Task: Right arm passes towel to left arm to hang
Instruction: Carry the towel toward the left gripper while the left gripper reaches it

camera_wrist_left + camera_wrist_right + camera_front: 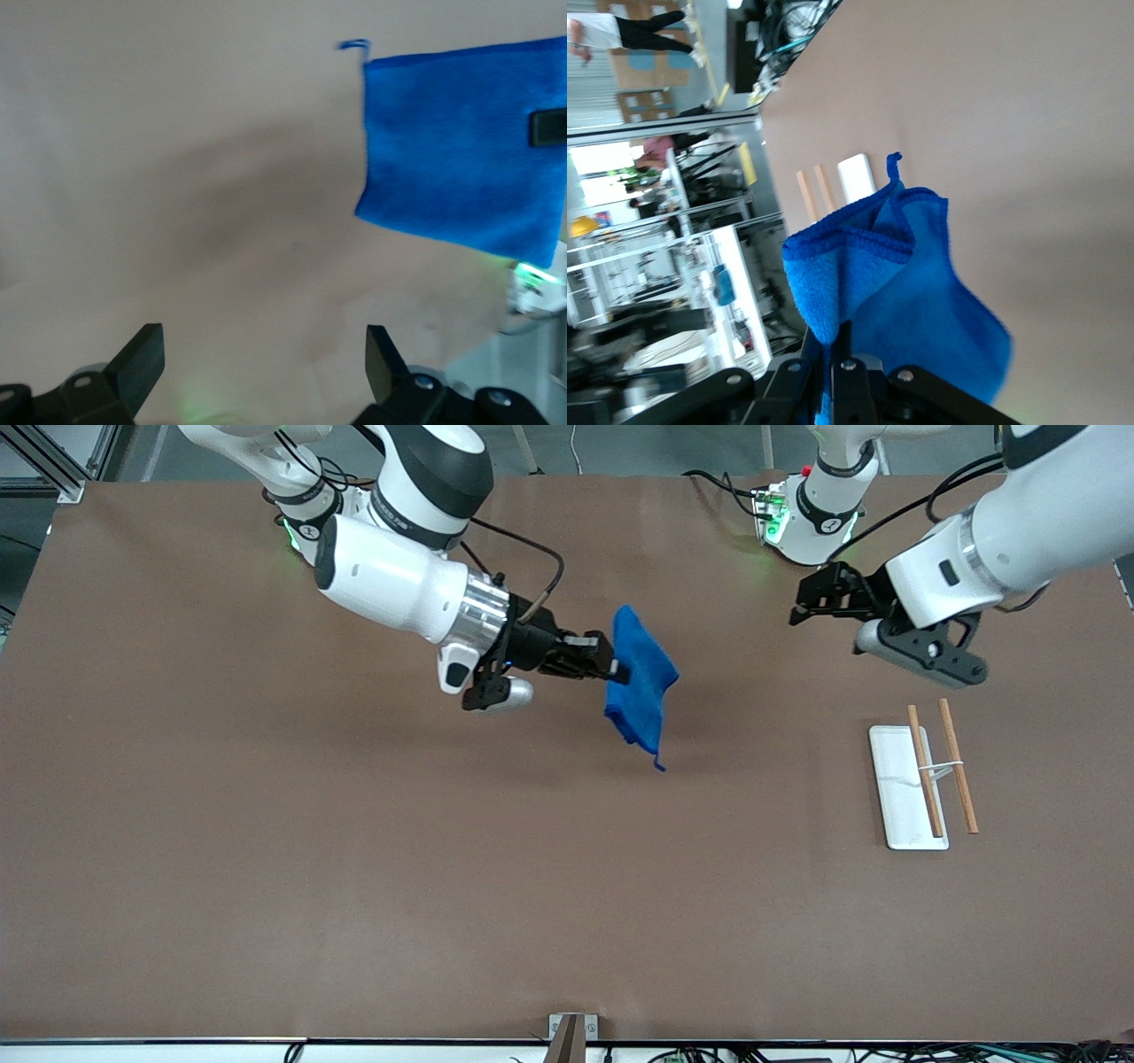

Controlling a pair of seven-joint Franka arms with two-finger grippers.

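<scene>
Right arm [390, 580] reaches out from its base toward mid-table. Right gripper [611, 664] is up in the air over the table [266, 868], fingers clamped together on 1 edge of the towel [640, 677]. Towel hangs clear of the tabletop, folded, hanging loop at its lowest corner. Left arm [992, 549] moves; left gripper [811, 602] is over the table near its own base, fingers [142, 363] spread apart, holding nothing. Rack [921, 784] with 2 wooden rods sits on the table toward the left arm's end.
</scene>
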